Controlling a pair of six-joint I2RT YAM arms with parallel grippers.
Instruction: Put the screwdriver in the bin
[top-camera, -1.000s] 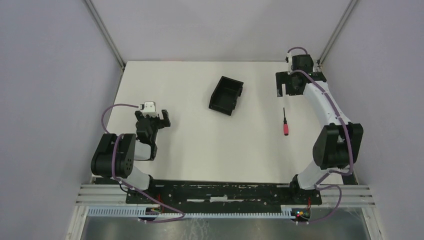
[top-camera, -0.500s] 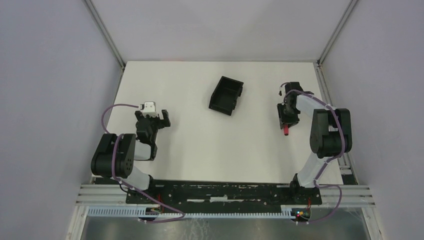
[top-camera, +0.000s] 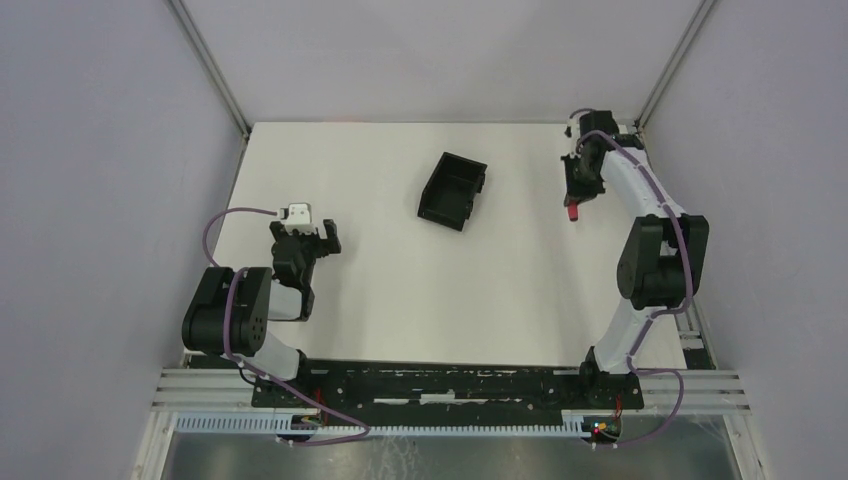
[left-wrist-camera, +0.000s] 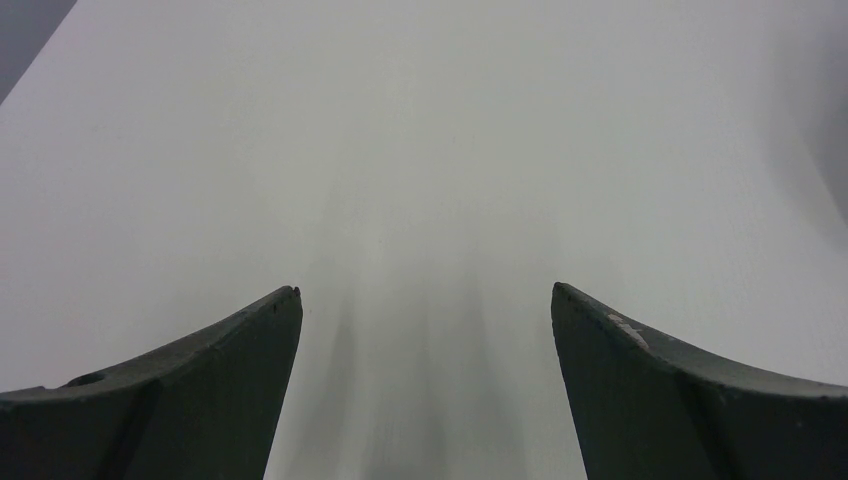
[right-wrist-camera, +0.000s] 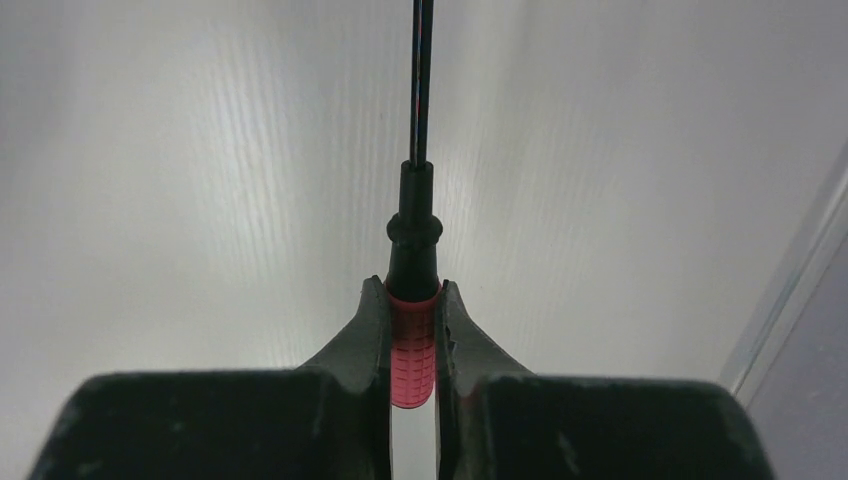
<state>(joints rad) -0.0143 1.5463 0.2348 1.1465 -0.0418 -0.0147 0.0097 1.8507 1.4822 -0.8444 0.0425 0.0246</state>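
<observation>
Counting what sits in the top view gives one screwdriver (top-camera: 572, 212), one bin (top-camera: 430, 195) and two arms, each ending in a single gripper, all over one white table (top-camera: 400, 300).

The black bin lies a little above the middle of the frame, turned at an angle to the table edges, its open top facing the camera. Only its own dark floor and walls show inside it. The screwdriver is outside it, well apart toward the upper right of the frame.

That screwdriver is pinched in the right gripper (top-camera: 575, 200), which hangs near the upper right corner of the table. In the right wrist view the right gripper (right-wrist-camera: 412, 300) has its two fingers (right-wrist-camera: 365, 330) closed almost together on the red handle, one pressing each side. The black collar and thin dark shaft run straight up to the top edge of that frame. Whether the tip touches the table cannot be told.

The left gripper (top-camera: 333, 238) sits at the left of the top view, far from both bin and screwdriver. In the left wrist view the left gripper (left-wrist-camera: 423, 300) has its jaws spread wide, with only white table between its fingers (left-wrist-camera: 200, 380).
</observation>
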